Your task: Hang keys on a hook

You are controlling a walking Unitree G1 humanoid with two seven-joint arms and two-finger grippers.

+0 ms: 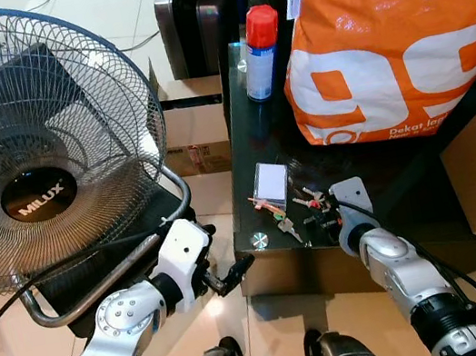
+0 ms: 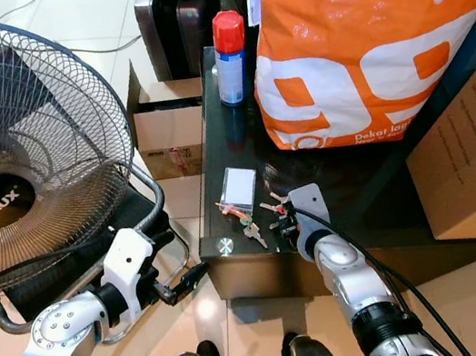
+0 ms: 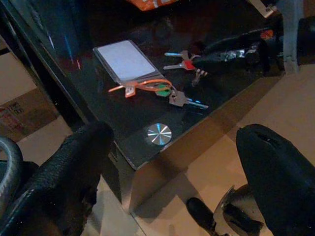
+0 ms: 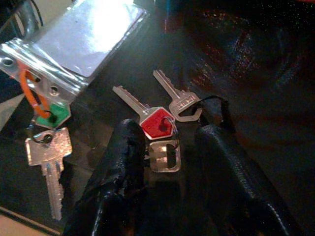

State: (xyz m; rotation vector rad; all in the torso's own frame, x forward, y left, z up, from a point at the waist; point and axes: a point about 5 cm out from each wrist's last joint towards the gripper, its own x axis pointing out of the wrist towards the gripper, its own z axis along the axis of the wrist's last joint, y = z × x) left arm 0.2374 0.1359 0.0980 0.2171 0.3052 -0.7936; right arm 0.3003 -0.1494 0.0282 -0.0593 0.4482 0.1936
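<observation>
Black glass desk [image 1: 404, 176] carries the bunch of keys [image 4: 162, 125] near its front edge, just beside a clear card sleeve [image 1: 270, 181]. Right end effector [image 4: 170, 147] is down at the bunch: fingers part open, one on each side of the red-headed key, not closed on it. A second key set with a green tag [image 3: 162, 91] lies close by. Left end effector [image 1: 236, 273] hovers off the desk's front corner, fingers spread, holding nothing. Orange bag [image 1: 389, 41] and spray can [image 1: 258, 53] stand further back; fan [image 1: 29, 141] at left.
</observation>
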